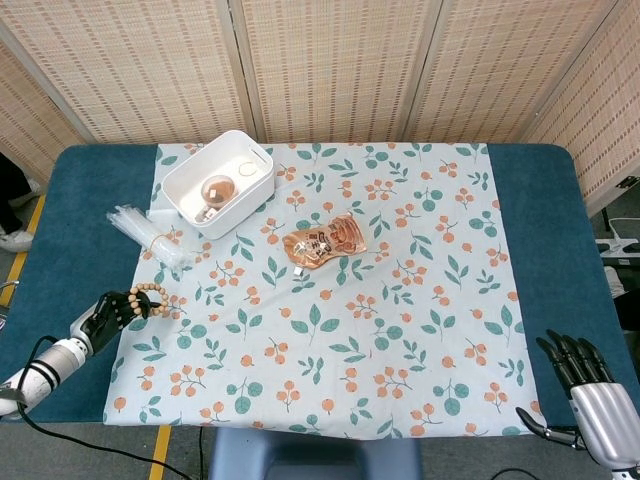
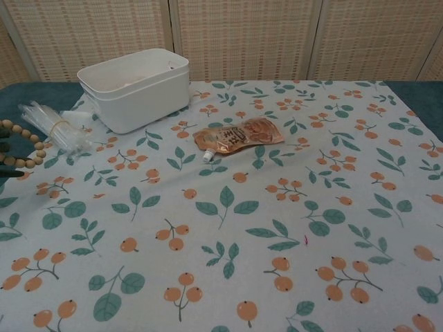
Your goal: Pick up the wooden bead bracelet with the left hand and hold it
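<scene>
The wooden bead bracelet (image 1: 150,299) is a ring of pale round beads at the left edge of the floral cloth. My black left hand (image 1: 104,312) holds it from the left side, fingers curled around the beads. In the chest view the bracelet (image 2: 25,143) shows at the far left edge with dark fingers (image 2: 5,153) behind it. My right hand (image 1: 590,392) is held above the table's near right corner with its fingers spread and nothing in it.
A white bin (image 1: 218,183) with a round brown object inside stands at the back left. A bundle of clear plastic tubes (image 1: 150,236) lies just behind the bracelet. An orange pouch (image 1: 323,241) lies mid-table on the floral cloth (image 1: 400,330).
</scene>
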